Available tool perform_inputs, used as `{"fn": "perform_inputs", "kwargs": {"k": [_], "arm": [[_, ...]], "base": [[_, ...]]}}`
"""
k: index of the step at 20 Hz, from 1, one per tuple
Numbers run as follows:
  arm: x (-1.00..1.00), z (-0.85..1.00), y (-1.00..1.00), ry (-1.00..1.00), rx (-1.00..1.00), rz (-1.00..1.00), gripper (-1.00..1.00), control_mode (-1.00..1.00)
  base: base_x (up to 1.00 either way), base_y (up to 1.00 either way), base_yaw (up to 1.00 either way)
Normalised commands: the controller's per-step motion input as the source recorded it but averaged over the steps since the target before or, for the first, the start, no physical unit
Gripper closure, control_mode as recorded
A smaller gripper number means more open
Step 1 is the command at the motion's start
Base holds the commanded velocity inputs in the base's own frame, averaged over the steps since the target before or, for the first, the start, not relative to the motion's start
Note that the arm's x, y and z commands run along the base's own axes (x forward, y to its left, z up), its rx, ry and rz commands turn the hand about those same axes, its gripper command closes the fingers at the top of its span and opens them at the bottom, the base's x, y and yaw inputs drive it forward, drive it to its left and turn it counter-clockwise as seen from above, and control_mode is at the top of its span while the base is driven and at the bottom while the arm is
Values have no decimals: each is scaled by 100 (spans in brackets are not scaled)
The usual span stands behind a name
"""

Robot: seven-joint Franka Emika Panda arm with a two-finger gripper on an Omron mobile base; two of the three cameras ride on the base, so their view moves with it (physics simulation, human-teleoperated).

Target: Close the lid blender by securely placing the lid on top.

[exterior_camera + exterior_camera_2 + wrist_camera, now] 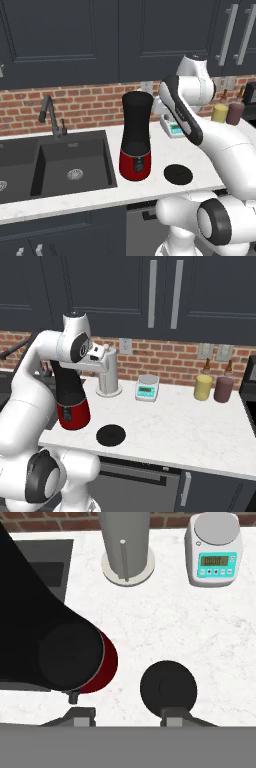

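My jaws are open, empty, hovering high over the table (165, 627). Lid (168, 686) lies flat below them, just beside the blender (70, 657), whose jar is open. Not yet lined up for a descent to grab the knob

Glossy white rounded arm segments, dark grey joint bands and caps, bulbous white base, small dark fingers (80, 716)
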Motion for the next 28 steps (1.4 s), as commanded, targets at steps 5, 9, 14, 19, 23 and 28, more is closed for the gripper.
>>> {"fn": "perform_inputs", "kwargs": {"k": [5,9,14,19,23,28], "arm": [[-5,-12,3,0,-7,-1,-100,-100],[-75,-48,-54,-4,-2,-2,-100,-100],[-100,-66,-93,-5,4,-6,-100,-100],[-78,-74,-59,1,2,-8,-100,-100],[-4,-52,7,26,-3,-12,-100,-100],[32,-26,34,27,-3,-5,-100,-100]], "base": [[0,0,0],[0,0,0],[0,0,0],[0,0,0],[0,0,0],[0,0,0]]}}
